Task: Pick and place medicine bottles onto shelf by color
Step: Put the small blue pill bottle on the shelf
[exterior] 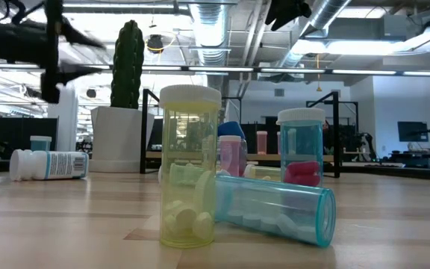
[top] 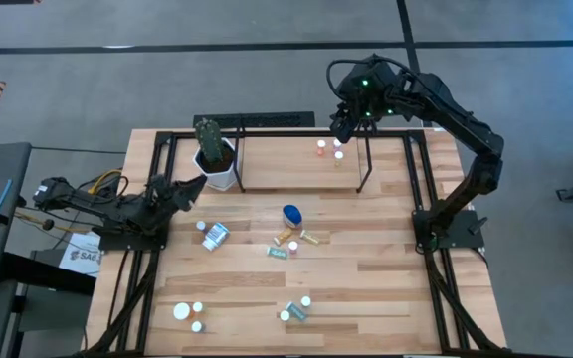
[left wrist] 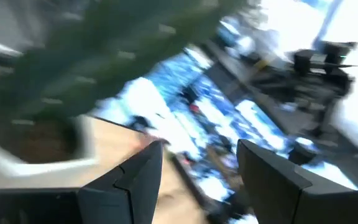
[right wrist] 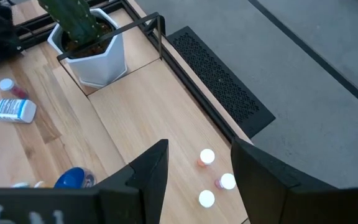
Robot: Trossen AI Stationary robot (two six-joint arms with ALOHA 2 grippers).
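The medicine bottles lie in loose groups: three small white-capped ones (top: 328,150) stand on the shelf (top: 296,169) directly under the right gripper (right wrist: 194,165), whose fingers are parted with nothing between them as it hangs above the shelf's far rail. Below and to the side of that gripper, out on the open surface (top: 366,278), the rounded blue bottle (top: 291,214) sits with a few small amber and teal ones (top: 294,242) strewn just beside it, and a further cluster (top: 296,310) rests nearer the front edge, with three white caps (top: 189,313) off toward the left corner. The left gripper (top: 185,189) is at the left side of the surface, right beside the white pot with the cactus (top: 215,159); its fingers stand apart and empty. Just past it lies a white bottle on its side (top: 214,236) with a blue-and-white printed label, the lettering too small to read. From table height, a yellow bottle (exterior: 190,175) stands upright touching a teal one lying flat (exterior: 275,211). A printed sheet (top: 81,254) pokes out under the left arm; its writing is only partly legible.
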